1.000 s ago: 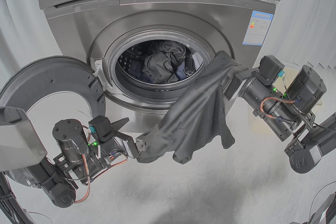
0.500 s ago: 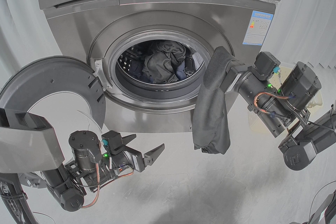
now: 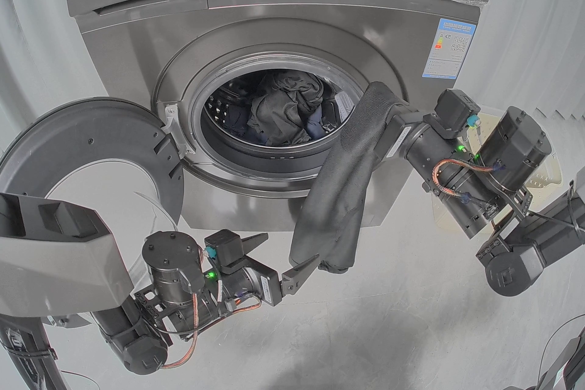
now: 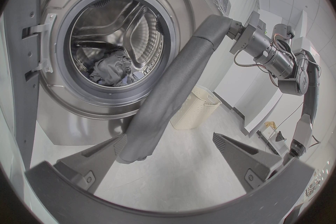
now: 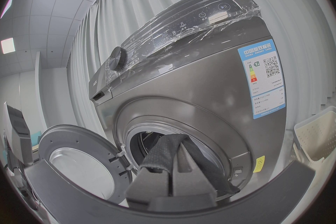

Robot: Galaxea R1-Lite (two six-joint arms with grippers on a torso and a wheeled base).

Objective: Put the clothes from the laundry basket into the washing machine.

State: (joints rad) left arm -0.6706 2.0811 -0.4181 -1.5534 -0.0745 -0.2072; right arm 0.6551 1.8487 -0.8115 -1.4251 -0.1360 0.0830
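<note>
Right gripper point(image 5: 176, 154) was clamped on a dark garment point(image 3: 341, 184) hanging before the washing machine point(image 3: 274, 31); left gripper point(image 3: 291, 248) was wide open at its lower end.

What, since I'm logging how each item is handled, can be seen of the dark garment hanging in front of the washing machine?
The dark garment is charcoal, soft matte knit by its look, bunched into one long strip. Its upper end is clamped in the right end effector by the right rim of the washing machine opening; it hangs outside the drum, slanting down-left. Its lower end meets one finger of the open left end effector.
</note>
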